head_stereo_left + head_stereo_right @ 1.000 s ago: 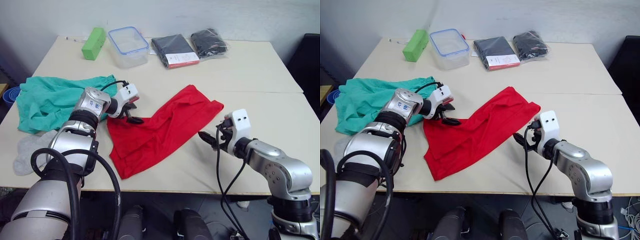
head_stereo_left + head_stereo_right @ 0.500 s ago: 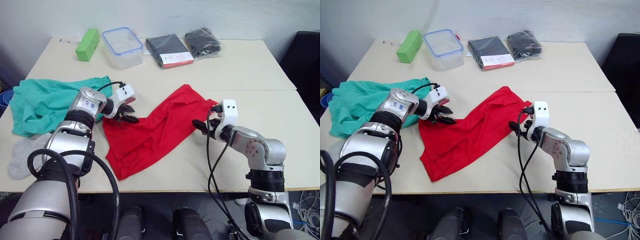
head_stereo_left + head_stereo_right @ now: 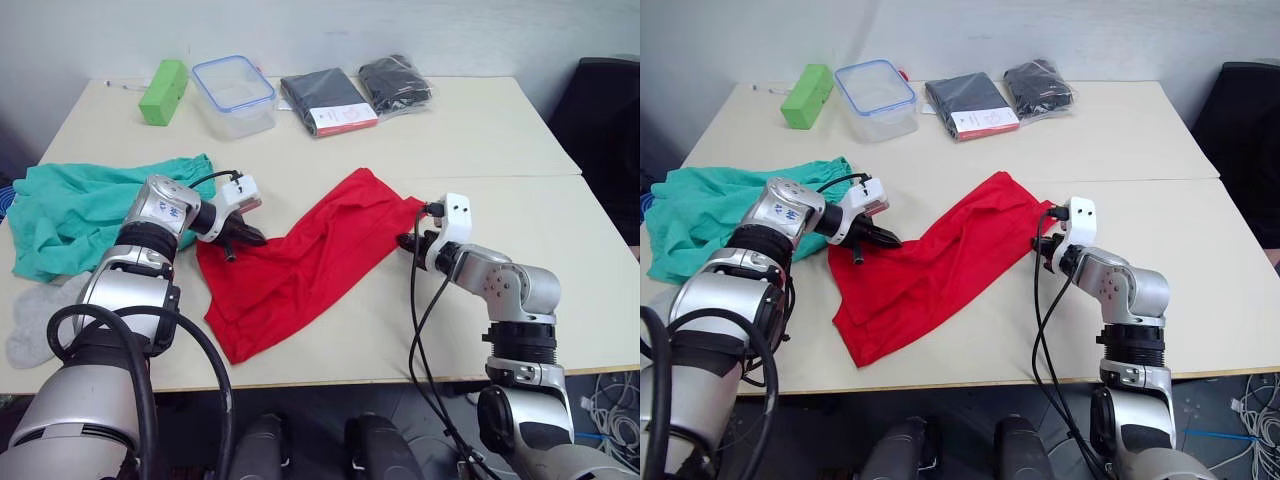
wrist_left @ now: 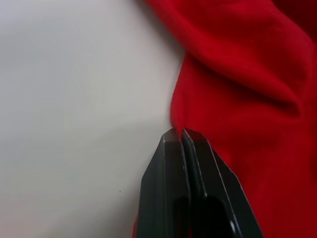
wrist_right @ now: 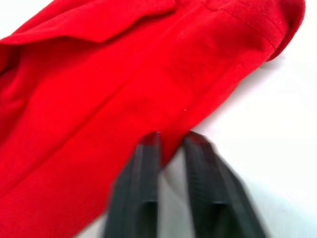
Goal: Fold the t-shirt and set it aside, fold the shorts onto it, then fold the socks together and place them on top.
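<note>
The red t-shirt lies crumpled in a diagonal strip across the middle of the table. My left gripper is at its upper left corner; in the left wrist view its fingers are pressed together, pinching the cloth edge. At the shirt's right edge, my right gripper has its fingers drawn close with the hem between them. The teal shorts lie bunched at the left. A grey sock rests near the front left edge.
Along the far edge stand a green block, a clear container with a blue rim and two packs of black clothes. A seam between two tabletops runs on the right.
Both grippers were open; the left is now shut on the t-shirt's edge and the right is still closing. The right gripper moved in from the front right to the shirt's right hem. The camera shifted slightly.
</note>
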Robot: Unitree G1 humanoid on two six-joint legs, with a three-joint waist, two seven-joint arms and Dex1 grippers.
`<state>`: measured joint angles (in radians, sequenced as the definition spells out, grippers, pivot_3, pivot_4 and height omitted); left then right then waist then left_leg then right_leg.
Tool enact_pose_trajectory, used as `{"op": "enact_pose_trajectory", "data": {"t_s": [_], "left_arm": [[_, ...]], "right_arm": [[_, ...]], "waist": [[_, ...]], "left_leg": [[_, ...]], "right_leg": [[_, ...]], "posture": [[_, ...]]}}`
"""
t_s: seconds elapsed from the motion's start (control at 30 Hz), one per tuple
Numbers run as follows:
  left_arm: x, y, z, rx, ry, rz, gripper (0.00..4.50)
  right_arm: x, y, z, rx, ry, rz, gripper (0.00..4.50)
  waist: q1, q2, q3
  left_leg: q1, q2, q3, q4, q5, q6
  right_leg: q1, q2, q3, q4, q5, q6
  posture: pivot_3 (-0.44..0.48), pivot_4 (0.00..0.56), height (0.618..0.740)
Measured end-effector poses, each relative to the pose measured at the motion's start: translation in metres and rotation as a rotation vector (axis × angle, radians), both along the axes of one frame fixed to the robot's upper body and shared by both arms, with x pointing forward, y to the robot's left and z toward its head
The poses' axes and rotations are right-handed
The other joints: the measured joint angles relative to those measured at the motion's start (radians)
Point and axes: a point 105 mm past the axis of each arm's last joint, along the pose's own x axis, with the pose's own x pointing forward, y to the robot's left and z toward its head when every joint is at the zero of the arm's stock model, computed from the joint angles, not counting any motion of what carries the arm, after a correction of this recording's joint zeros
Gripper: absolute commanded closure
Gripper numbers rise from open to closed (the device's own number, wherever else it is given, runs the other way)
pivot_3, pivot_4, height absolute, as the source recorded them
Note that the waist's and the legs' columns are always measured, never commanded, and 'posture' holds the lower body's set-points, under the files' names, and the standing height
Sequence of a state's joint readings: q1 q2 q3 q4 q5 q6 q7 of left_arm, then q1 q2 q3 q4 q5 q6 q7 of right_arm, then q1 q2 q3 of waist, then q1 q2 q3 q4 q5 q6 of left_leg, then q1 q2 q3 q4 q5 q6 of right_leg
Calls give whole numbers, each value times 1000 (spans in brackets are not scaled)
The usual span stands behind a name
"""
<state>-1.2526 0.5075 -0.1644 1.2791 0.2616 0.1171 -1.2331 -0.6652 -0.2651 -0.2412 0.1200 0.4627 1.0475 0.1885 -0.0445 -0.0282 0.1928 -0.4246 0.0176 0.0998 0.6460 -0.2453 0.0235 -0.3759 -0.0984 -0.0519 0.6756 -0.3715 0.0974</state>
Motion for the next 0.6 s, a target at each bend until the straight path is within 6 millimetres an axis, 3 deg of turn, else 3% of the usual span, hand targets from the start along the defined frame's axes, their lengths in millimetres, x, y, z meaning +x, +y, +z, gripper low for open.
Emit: {"op": "enact_pose_trajectory", "data": {"t_s": [0.4,0.6], "left_arm": [[-19,15,-9,-138,114,68,4500],[-45,18,-17,-159,121,103,4500]], "right_arm": [[15,-1,7,-31,-1,66,4475],[28,-9,11,-119,-31,96,4475]], "waist": [[-12,1,-1],[-15,3,-2]], "left_leg": [[2,0,2,-1,0,0],[2,1,2,-2,-1,-1]], "right_leg": [[0,0,3,0,0,0],[0,-1,9,0,0,0]], "posture": [[0,150,740],[0,150,740]]}}
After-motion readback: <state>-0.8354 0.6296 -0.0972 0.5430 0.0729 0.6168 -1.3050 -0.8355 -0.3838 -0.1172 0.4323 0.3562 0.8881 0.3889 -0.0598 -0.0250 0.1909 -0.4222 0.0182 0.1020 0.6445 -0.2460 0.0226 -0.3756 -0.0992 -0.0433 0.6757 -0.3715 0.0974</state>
